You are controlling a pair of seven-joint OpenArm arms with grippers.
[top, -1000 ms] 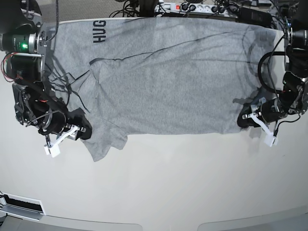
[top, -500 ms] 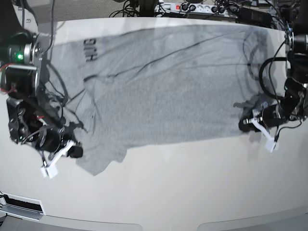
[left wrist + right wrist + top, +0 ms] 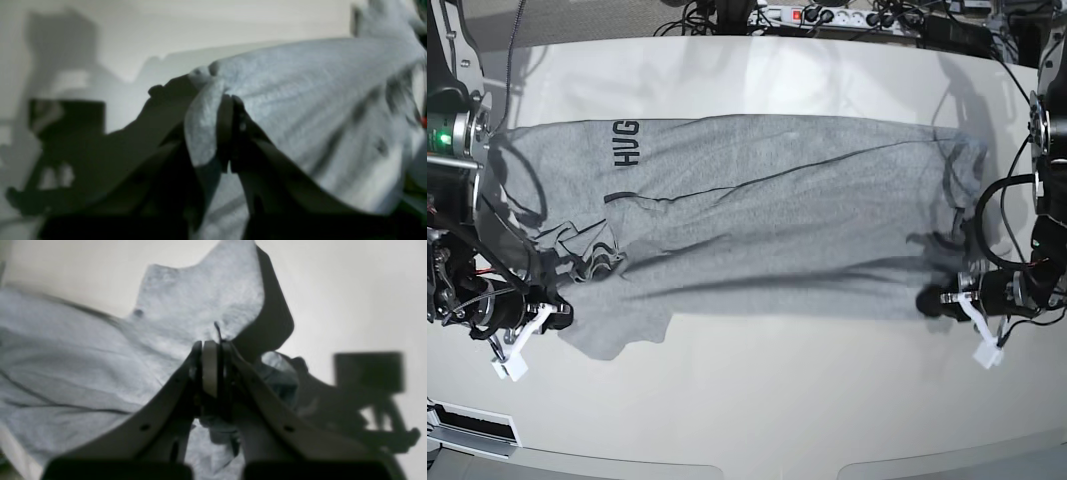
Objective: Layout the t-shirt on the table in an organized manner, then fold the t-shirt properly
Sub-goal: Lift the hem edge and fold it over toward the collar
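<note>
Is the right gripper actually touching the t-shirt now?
Touching. The right wrist view shows the right gripper shut with grey fabric of the t-shirt pinched between its fingertips.

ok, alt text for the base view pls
A grey t-shirt lies stretched sideways across a white table, black lettering near its left end. The right gripper pinches its left edge and the left gripper its right edge, both jaws shut on fabric.

Both arms low, left gripper and right gripper clamped (jaws together).
</note>
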